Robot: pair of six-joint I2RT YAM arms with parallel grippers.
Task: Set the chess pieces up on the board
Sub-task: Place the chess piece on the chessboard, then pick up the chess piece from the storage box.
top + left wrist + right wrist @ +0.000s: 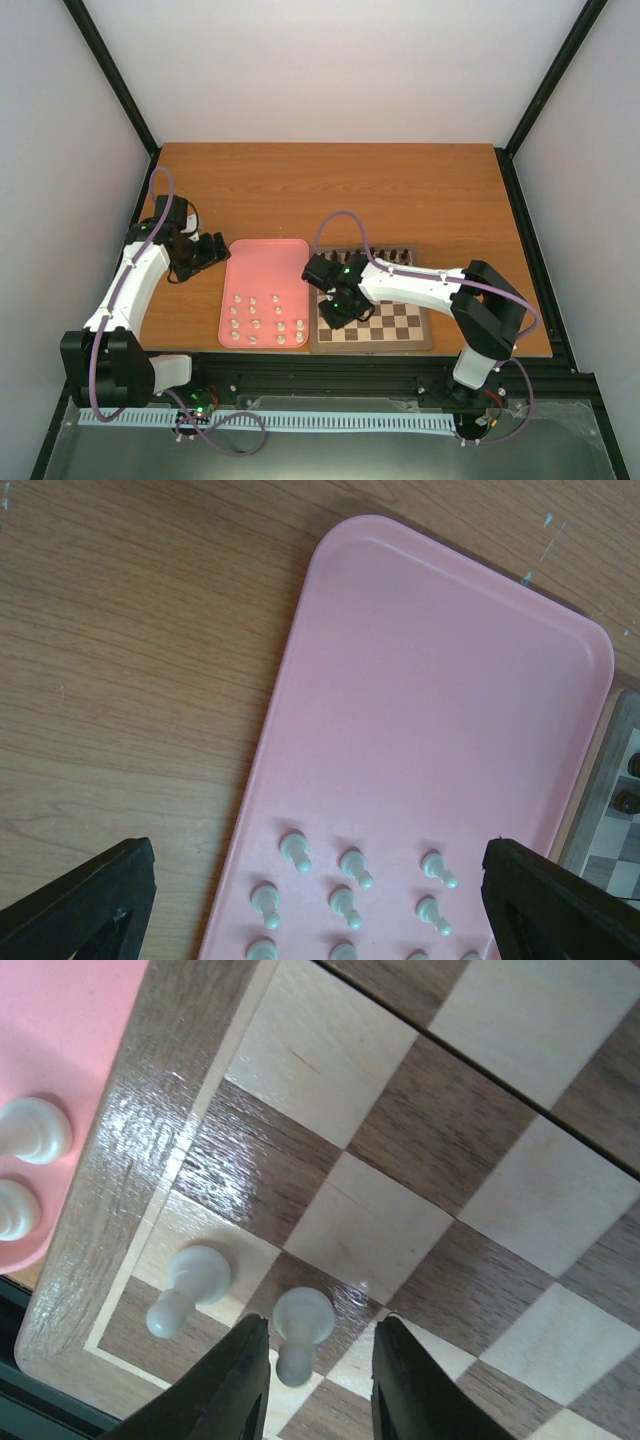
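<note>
Two white pawns (190, 1285) upright on adjacent chessboard (110, 1210) squares; right tool (320, 1355) parted around one, apparently to release it; left tool (315, 890) apart over pink tray (450, 710).

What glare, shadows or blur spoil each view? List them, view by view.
Right wrist: glare streaks the board along its glossy left border. Left wrist: even light on the tray, faint soft shadows beside the white pieces. Top: the tray glows washed-out pink, the pieces on it mere specks.
</note>
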